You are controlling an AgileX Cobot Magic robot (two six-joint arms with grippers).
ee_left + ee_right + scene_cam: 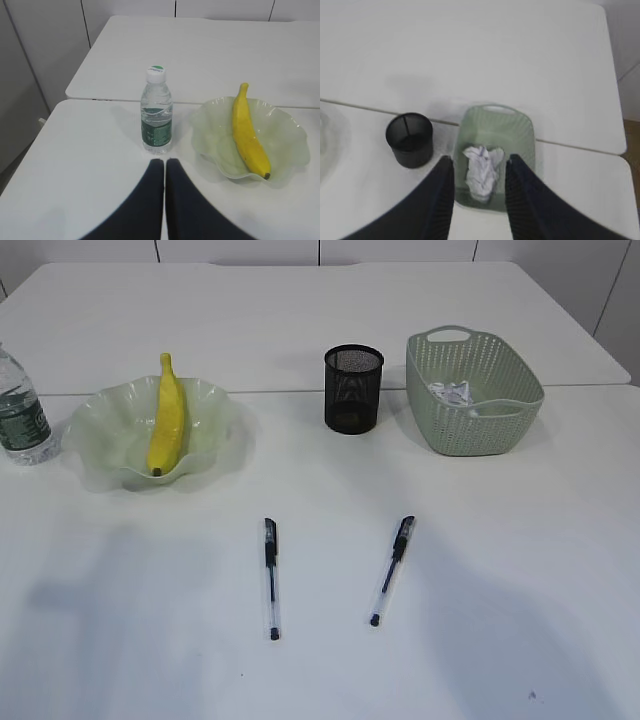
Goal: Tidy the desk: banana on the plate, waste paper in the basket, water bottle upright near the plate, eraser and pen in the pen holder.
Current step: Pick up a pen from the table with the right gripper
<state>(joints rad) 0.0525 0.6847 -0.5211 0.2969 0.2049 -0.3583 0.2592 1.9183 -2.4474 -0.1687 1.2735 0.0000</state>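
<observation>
White desk (480, 640), plain and flat, open across the whole near half apart from two pens: left pen (271, 578) lying nearly straight toward the camera, right pen (391, 570) slanted, clear-barrelled with dark caps, well apart from each other. Seam across the back where a second tabletop butts up. Water bottle (20, 412) upright at the far left edge of the exterior view, just beside the plate (105, 410); clear ribbed plastic, white cap, dark green label. Plate translucent pale green, shallow, rim ruffled in waves; inside it the banana (166, 422), long, curved, yellow, dark tip toward the near rim, stem pointing away. Pen holder (353, 389) at centre back, black mesh cylinder, upright; contents not clear through the mesh. Just right of it, apart, the basket (495, 430), sage-green oval with perforated woven-look walls and cut-out handles, holding the waste paper (453, 394), a crumpled white ball against its floor. Eraser not made out anywhere. Left gripper (164, 162) clenched, dark fingers pressed together on nothing, above the desk near the bottle. Right gripper (479, 162) parted and empty, high and short of the basket, pointing toward it, with the paper seen between its fingers.
</observation>
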